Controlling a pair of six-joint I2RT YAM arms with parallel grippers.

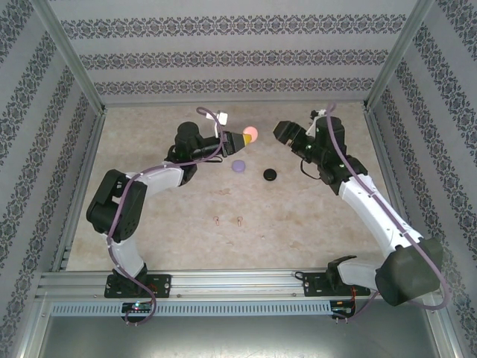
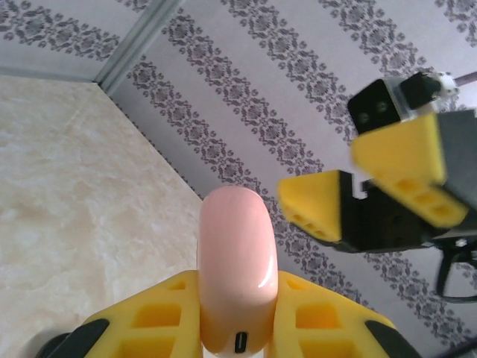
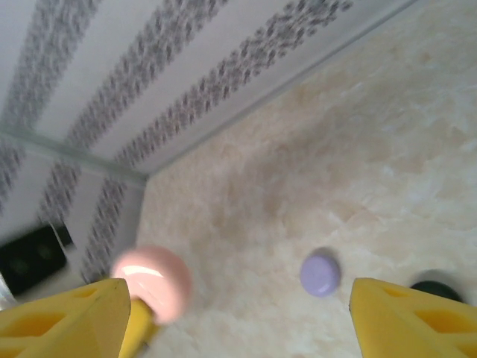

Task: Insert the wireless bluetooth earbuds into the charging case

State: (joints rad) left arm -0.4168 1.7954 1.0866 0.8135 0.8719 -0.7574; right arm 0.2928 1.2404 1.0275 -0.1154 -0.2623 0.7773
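Observation:
A round pink charging case (image 1: 251, 134) is held off the table, with my left gripper (image 1: 243, 138) shut on it. In the left wrist view the closed case (image 2: 237, 253) stands on edge between the yellow fingers (image 2: 156, 321), its charging port facing the camera. My right gripper (image 1: 285, 134) hangs open just right of the case, apart from it, with nothing between its fingers (image 3: 67, 321). It also appears from the left wrist as the right gripper (image 2: 358, 186). Two pinkish-tan earbuds (image 1: 217, 220) (image 1: 239, 221) lie on the table nearer the arm bases.
A light purple round case (image 1: 238, 165) and a black round case (image 1: 270, 174) sit closed on the table below the grippers. The right wrist view shows the pink case (image 3: 153, 283), purple case (image 3: 320, 272) and black case (image 3: 436, 289). Patterned walls enclose the table.

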